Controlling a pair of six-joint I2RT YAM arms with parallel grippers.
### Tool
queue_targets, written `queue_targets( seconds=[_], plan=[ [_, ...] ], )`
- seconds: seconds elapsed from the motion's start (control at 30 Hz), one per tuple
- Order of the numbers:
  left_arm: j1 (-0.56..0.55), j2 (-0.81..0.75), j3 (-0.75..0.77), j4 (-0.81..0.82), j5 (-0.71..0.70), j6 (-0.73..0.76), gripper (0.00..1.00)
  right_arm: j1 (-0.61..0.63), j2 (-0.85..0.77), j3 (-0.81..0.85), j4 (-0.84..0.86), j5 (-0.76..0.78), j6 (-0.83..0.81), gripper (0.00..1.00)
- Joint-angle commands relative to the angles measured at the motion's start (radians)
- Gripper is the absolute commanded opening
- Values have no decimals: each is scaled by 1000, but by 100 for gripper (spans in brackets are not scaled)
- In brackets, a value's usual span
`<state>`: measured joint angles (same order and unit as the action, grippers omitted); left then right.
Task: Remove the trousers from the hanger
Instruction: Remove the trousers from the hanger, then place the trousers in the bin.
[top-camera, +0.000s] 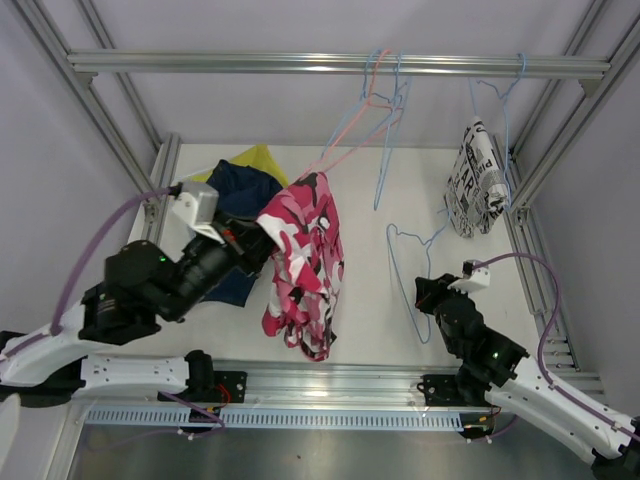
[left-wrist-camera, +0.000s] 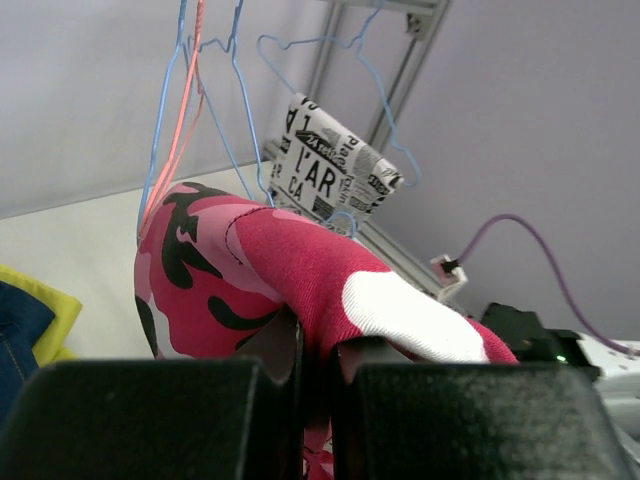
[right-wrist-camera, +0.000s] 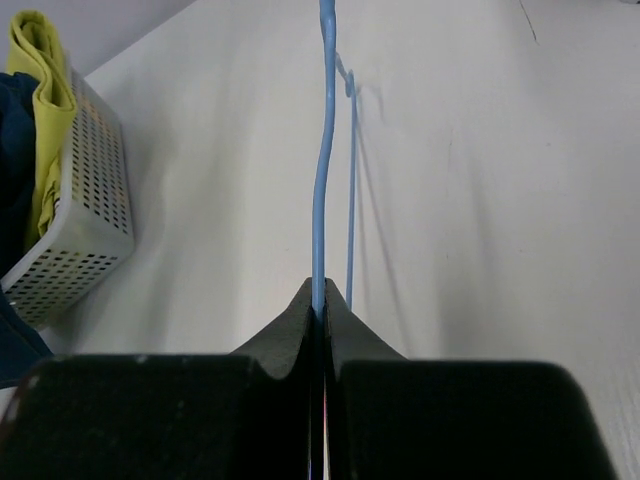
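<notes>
Pink-red camouflage cloth trousers (top-camera: 305, 250), pinched in my left claw (left-wrist-camera: 318, 345), look hooked on the pink wire hanger (left-wrist-camera: 200, 30) above it; a navy pair (top-camera: 240, 185) and a yellow pair (top-camera: 262, 158) lie freed behind it, and the white newsprint pair (top-camera: 478, 180) hangs beyond my right claw (right-wrist-camera: 320, 305), which pinches a blue wire hanger (right-wrist-camera: 320, 200).

The white newspaper-print trousers (left-wrist-camera: 335, 165) are showing their lettering to the left wrist camera: big black capitals are reading "L'AR", and just beneath them "CA" is running off the fold. Above that a slanted black banner is carrying a word too small to make out, and the columns of fine print around it are blurring. From overhead the same pair (top-camera: 478, 182) is displaying "AR", turned sideways.
</notes>
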<state>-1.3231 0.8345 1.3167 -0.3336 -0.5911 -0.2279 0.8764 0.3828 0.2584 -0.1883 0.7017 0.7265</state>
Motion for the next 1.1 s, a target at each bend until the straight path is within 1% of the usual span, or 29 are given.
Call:
queue_targets(
  seconds=[0.0, 0.37, 0.47, 0.53, 0.6, 0.63, 0.7, 0.73, 0.8, 0.83, 0.87, 0.9, 0.93, 0.97, 1.0, 1.03, 1.07],
  plan=[
    [-4, -103, 62, 41, 71, -51, 1, -19, 7, -15, 55, 2, 25, 0],
    [-4, -363, -22, -19, -29, -2, 1, -54, 50, -48, 102, -33, 27, 0],
    [-4, -409, -45, -27, -107, 10, 1, -66, 59, -54, 130, -47, 28, 0],
    [-4, -419, -60, -25, -229, 19, 1, -73, 71, -56, 139, -57, 28, 0],
    [-4, -414, -92, 19, -343, 44, 1, -77, 88, -56, 154, -61, 27, 0],
    [-4, -407, -102, 48, -457, 105, 1, -80, 91, -57, 159, -70, 27, 0],
    [-2, -371, -141, 189, -551, 191, 1, -82, 102, -57, 168, -73, 25, 0],
    [-1, -362, -157, 265, -597, 310, 1, -83, 108, -59, 170, -71, 22, 0],
    [39, -342, -207, 455, -610, 384, 1, -86, 113, -67, 178, -76, 21, 0],
    [68, -333, -221, 455, -610, 353, 0, -93, 114, -70, 178, -82, 21, 0],
    [140, -322, -217, 427, -605, 307, 0, -94, 114, -73, 176, -87, 25, 0],
    [183, -296, -209, 306, -587, 245, 1, -97, 114, -76, 178, -91, 28, 0],
    [224, -279, -177, 241, -561, 111, 0, -99, 110, -79, 176, -99, 28, 0],
    [311, -261, -162, 190, -508, 60, 0, -100, 108, -80, 178, -102, 30, 0],
    [353, -211, -152, 120, -486, -11, 1, -100, 105, -82, 176, -106, 28, 0],
    [390, -183, -128, 102, -463, -36, 0, -102, 102, -82, 176, -107, 25, 0],
    [465, -157, -120, 78, -407, -63, 1, -103, 96, -82, 176, -110, 21, 0]
  ],
)
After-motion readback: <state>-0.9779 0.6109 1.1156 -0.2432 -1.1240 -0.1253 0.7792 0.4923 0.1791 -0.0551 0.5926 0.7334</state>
